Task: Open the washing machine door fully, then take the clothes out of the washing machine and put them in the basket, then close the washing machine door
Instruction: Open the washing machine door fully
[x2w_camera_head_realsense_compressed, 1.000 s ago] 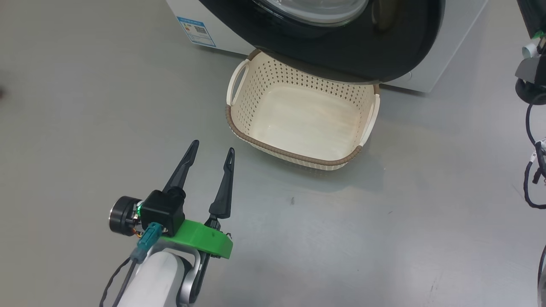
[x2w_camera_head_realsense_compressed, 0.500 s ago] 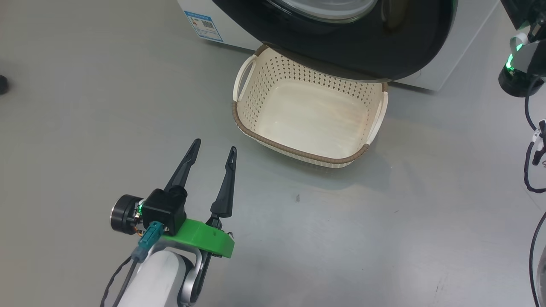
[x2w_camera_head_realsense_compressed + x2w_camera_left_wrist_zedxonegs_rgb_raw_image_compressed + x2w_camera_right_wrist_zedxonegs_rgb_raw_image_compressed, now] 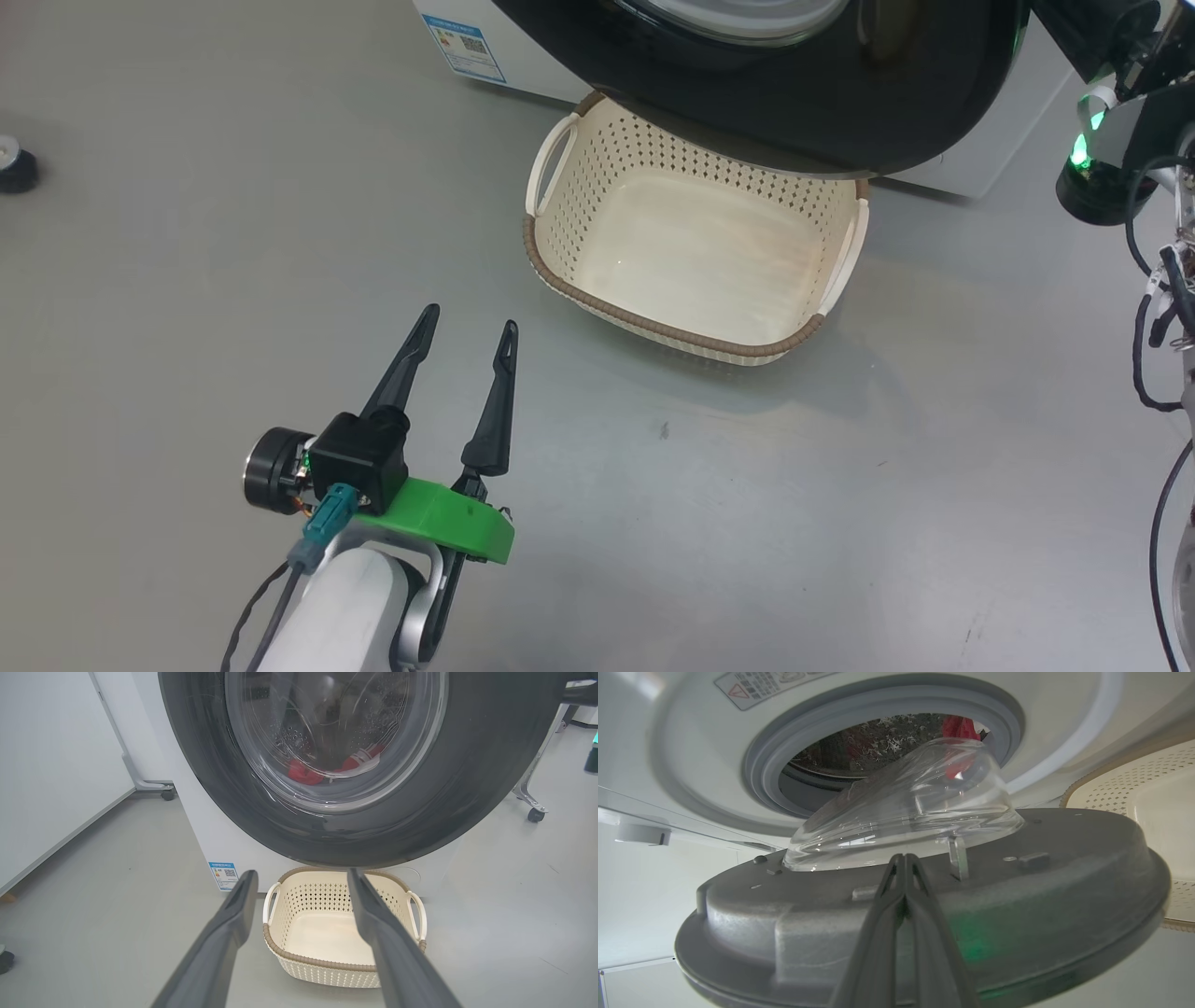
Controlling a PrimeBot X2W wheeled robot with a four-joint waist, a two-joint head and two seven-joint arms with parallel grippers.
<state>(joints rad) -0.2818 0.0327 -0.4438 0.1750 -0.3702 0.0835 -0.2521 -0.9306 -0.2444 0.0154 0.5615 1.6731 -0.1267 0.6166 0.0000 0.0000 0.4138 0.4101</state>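
A: Low on the washing machine (image 3: 205,826), blue label (image 3: 464,44) shows a QR code, text unreadable; left gripper (image 3: 470,319) spread.
B: Yep, right gripper (image 3: 903,858) pressed together at the washing machine door (image 3: 1017,891); left wrist view catches clothes (image 3: 303,771) inside, basket (image 3: 653,329) below.

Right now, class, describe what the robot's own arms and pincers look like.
The left pincer has two long, tapering dark fingers on a bright green plastic bracket, with a black camera block, a teal plug and a white forearm. The right pincer has matching dark grey fingers; loose black cables trail beside that arm.
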